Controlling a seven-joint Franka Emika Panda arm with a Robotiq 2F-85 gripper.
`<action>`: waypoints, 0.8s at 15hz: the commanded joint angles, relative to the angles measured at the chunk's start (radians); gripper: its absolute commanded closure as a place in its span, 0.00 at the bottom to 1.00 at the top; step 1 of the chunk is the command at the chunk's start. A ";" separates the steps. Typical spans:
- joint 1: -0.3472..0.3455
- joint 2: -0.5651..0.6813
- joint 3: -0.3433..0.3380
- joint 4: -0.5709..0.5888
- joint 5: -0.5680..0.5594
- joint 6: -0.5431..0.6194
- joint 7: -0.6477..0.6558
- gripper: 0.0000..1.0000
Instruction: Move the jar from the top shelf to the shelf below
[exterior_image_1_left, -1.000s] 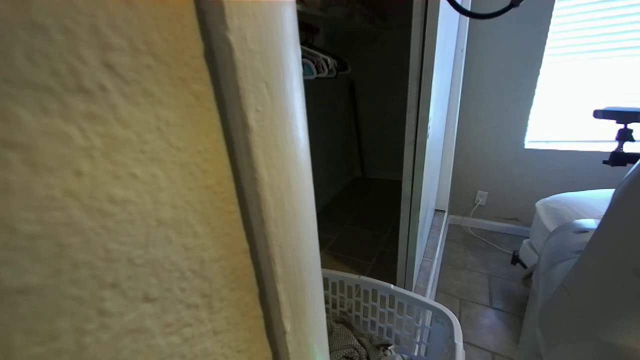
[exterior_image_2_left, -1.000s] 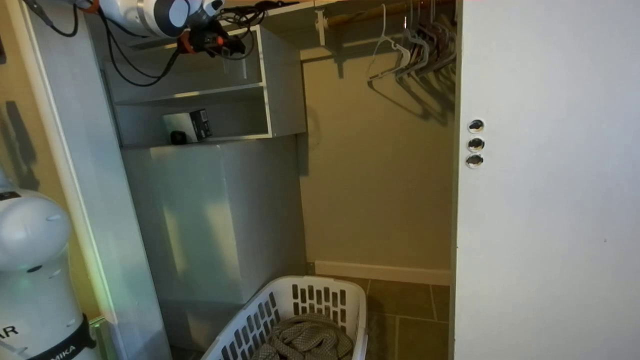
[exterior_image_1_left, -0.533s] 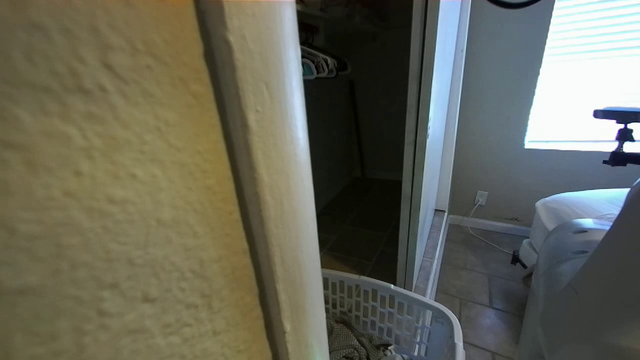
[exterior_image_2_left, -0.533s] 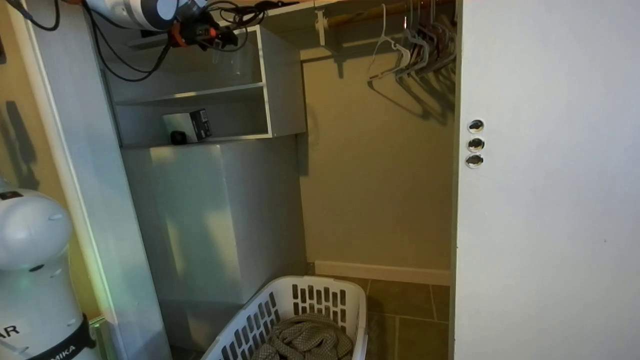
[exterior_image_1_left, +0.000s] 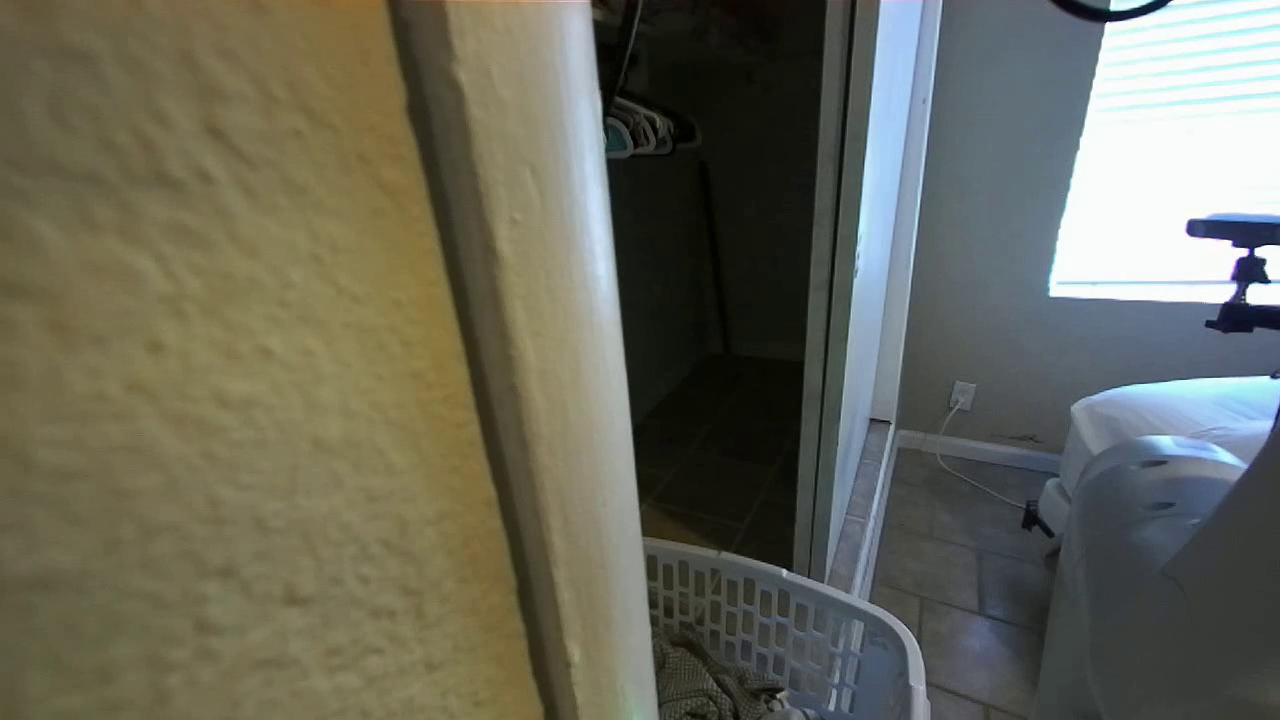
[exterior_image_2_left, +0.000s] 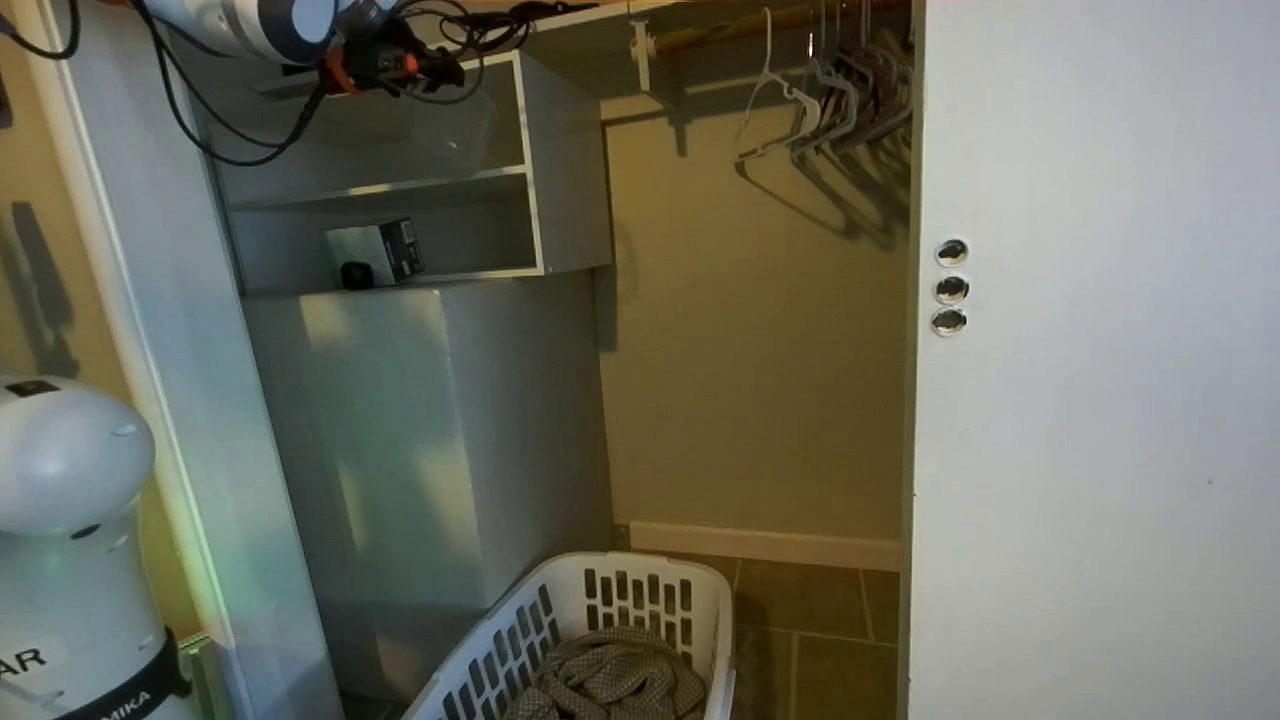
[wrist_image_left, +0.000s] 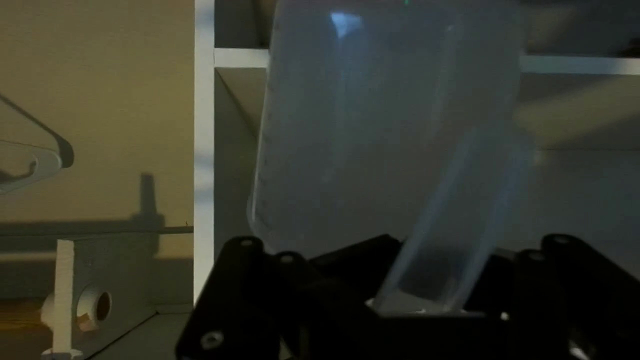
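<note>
The jar is a large clear plastic vessel with a handle. It fills the middle of the wrist view (wrist_image_left: 370, 125), which stands upside down. My gripper (wrist_image_left: 437, 267) has its black fingers on both sides of the jar's handle (wrist_image_left: 450, 225) and appears shut on it. In an exterior view my gripper (exterior_image_2_left: 440, 72) is in front of the upper compartment of the white shelf unit, and the jar (exterior_image_2_left: 455, 135) hangs faintly below it, somewhat tilted. The middle shelf board (exterior_image_2_left: 400, 187) lies just below the jar. The exact fingertip contact is dark.
The lower compartment holds a box (exterior_image_2_left: 365, 250) and a small black object (exterior_image_2_left: 356, 275). The unit's right side wall (exterior_image_2_left: 565, 170) is close to the jar. Hangers (exterior_image_2_left: 800, 110) hang at the right. A laundry basket (exterior_image_2_left: 715, 640) with cloth stands below. Black cables (exterior_image_2_left: 240, 155) loop from the arm.
In an exterior view my gripper and arm have moved left and slightly up. The jar has come with the gripper and looks more tilted. The arm's cables have shifted left too.
</note>
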 joint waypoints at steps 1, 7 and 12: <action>0.049 -0.038 -0.033 -0.058 0.028 0.040 -0.033 1.00; 0.146 -0.060 -0.092 -0.149 0.076 0.105 -0.090 1.00; 0.283 -0.050 -0.184 -0.228 0.136 0.230 -0.209 1.00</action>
